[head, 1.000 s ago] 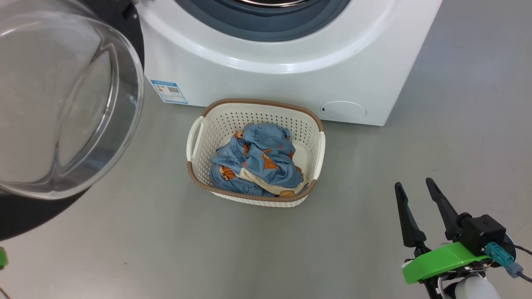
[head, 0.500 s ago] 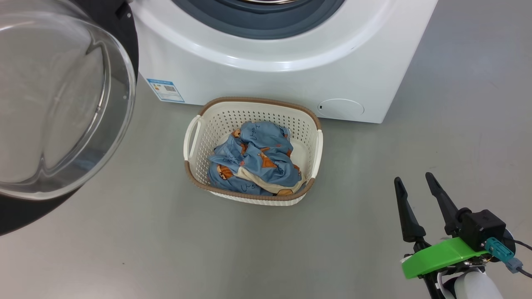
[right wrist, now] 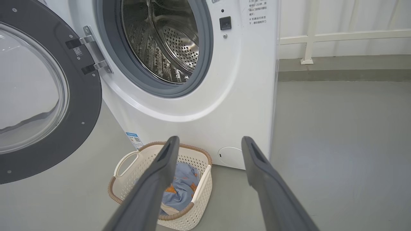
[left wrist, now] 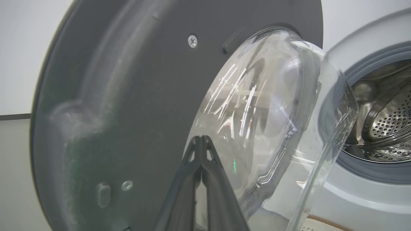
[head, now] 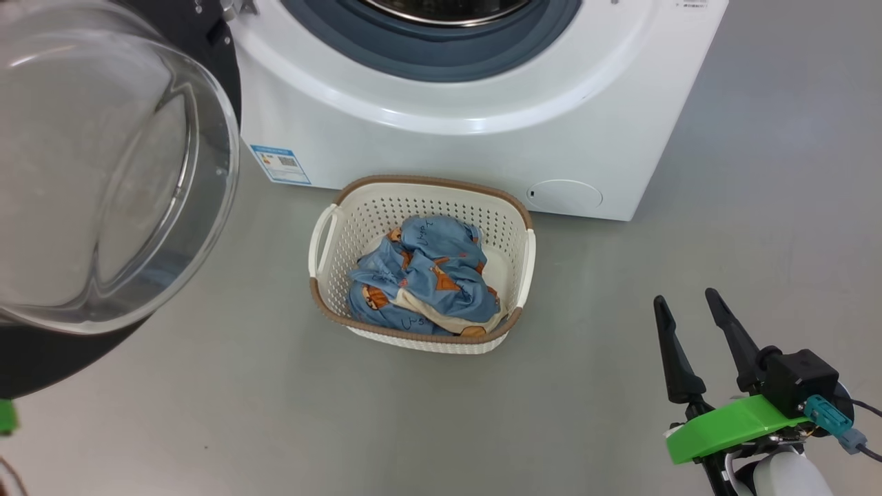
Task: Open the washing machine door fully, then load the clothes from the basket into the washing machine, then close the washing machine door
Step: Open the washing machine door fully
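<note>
Presently the washing machine door is standing swung out to the left of the washing machine. It is hanging on its metal hinge, with the clear glass bowl bulging toward the head camera and the dark rim circling it. The round opening is lying uncovered, so the grey gasket and the perforated steel drum are showing.

The clothes are lying bunched inside the basket: light-blue fabric with orange-brown prints and a cream piece toward the near edge. The basket is sitting on the grey floor just in front of the machine's lower panel. It is resting roughly between the blue energy label and the round service cap.

The left gripper is hovering close to the door's inner face, at the edge of the glass bowl. Its jaws are pressing together and pinching nothing. Whether the tips are touching the door cannot be told.

The right gripper is hanging over the floor at the lower right of the head view, well apart from the basket. Its jaws are standing spread wide and empty, with the fingers pointing toward the machine and basket.
</note>
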Robot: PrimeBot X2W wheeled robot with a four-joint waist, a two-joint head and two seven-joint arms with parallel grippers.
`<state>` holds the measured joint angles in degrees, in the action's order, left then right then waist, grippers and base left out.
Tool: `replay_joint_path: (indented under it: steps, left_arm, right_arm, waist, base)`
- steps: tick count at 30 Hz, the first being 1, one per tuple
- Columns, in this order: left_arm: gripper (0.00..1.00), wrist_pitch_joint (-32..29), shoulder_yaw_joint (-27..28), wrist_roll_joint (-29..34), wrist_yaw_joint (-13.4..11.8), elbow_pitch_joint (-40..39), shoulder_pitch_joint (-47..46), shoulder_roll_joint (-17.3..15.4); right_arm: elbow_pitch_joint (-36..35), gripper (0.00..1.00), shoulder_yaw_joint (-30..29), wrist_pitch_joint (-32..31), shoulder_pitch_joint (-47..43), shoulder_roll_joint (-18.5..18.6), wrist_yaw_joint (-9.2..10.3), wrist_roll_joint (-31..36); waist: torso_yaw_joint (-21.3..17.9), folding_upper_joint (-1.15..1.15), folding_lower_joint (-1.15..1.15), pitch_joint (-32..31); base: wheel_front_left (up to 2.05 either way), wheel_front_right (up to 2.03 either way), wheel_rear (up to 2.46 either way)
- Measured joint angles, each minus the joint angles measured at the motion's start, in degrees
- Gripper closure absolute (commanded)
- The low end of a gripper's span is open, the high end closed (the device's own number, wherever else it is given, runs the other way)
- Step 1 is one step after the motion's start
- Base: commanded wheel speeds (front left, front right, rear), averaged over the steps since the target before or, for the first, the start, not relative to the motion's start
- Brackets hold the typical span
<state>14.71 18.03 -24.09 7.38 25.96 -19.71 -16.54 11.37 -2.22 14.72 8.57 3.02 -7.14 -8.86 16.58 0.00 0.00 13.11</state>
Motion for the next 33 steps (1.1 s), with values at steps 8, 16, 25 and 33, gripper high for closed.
replay_joint_path:
  steps: [8,16,25,33]
  left_arm:
    - [1.00,0.0,-1.7,0.4,0.0,-10.0,5.1,3.9]
    - [0.00,0.0,-5.0,1.5,0.0,-17.2,8.9,6.1]
    - [0.00,0.0,-9.3,2.1,0.0,-21.6,13.1,8.3]
    - [0.00,0.0,-13.3,2.4,0.0,-22.6,15.8,8.3]
  right_arm:
    - [0.1,0.00,0.1,0.0,-0.3,0.0,0.00,-0.3]
    - [0.0,0.00,0.4,0.0,-0.4,0.0,0.00,-0.4]
    - [-0.7,0.00,1.3,0.0,-0.5,0.0,0.00,-0.9]
    - [-1.9,0.00,1.6,0.0,-1.8,0.0,0.00,-0.9]
  waist:
    - [0.0,0.00,0.00,-1.2]
    - [-1.0,0.00,0.00,-1.7]
    - [-3.8,0.00,0.00,-2.6]
    - [-7.0,0.00,0.00,-3.5]
  base:
    - [0.00,0.00,0.00]
    - [0.00,0.00,0.00]
    - [0.00,0.00,0.00]
    - [0.00,0.00,0.00]
